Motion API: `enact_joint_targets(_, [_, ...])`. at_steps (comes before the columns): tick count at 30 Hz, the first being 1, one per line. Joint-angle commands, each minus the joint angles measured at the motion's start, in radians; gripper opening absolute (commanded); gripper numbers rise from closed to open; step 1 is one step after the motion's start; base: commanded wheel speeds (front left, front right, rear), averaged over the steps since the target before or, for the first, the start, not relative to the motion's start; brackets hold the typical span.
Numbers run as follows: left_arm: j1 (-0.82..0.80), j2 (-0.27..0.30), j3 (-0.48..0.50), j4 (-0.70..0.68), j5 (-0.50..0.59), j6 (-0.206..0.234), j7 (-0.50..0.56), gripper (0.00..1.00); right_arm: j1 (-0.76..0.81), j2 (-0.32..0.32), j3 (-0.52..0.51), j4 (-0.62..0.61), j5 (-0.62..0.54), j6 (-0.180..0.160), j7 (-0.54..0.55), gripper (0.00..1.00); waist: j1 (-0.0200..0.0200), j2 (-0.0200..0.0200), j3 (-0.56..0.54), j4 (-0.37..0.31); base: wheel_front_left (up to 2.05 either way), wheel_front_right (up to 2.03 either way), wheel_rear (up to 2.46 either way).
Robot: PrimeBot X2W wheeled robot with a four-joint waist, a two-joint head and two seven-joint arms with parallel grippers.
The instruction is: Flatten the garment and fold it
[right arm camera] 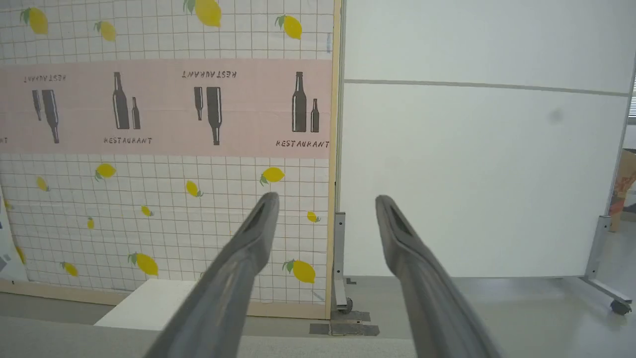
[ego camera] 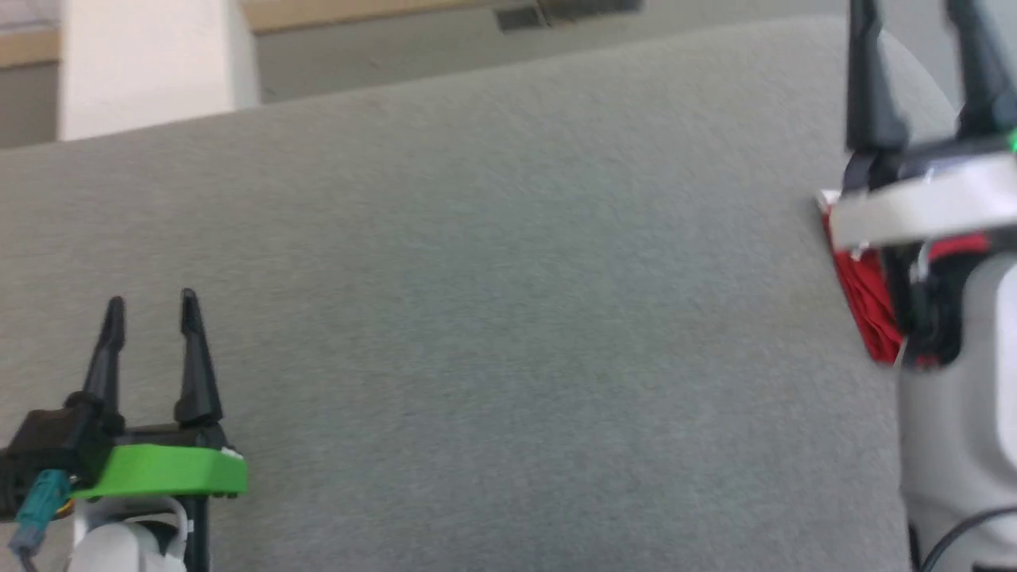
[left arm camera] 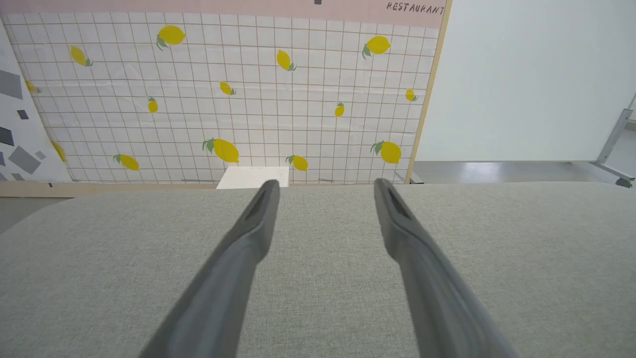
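Grey cloth tabletop spans the head view. A lemon-print panel and a white panel stand beyond its far edge. At upper right, the right hand has its fingers spread wide with nothing between them. At lower left, over the tabletop, the left hand is just as wide open and empty. The garment is a bunched red strip at the right edge, mostly hidden behind the right wrist.

Garment mostly hidden behind right forearm (shape, folds untellable).
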Motion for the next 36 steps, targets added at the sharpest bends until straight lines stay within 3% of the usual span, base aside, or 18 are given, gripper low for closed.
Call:
enact_joint_targets(1, [-0.025,-0.007,-0.008,0.012,0.007,0.004,-0.007,1.00,0.045,0.015,-0.010,-0.007,0.007,-0.002,-0.034,1.00,0.0000,0.0000,-0.142,0.145,0.00,0.00,0.00])
enact_joint_targets(4, [-0.029,-0.017,-0.019,0.043,0.007,0.003,-0.009,1.00,0.122,0.029,-0.014,0.008,0.001,-0.002,-0.104,1.00,0.0000,0.0000,-0.174,0.173,0.00,0.00,0.00])
enact_joint_targets(12, [-0.047,-0.050,-0.041,0.113,0.001,0.015,-0.010,1.00,0.274,0.032,0.029,0.143,0.113,-0.002,-0.188,1.00,0.0000,0.0000,-0.225,0.226,0.00,0.00,0.00])
enact_joint_targets(36, [-0.010,-0.097,-0.089,0.228,0.017,0.022,-0.012,1.00,0.547,0.032,0.024,0.203,0.065,-0.002,-0.207,1.00,0.0000,0.0000,-0.242,0.234,0.00,0.00,0.00])
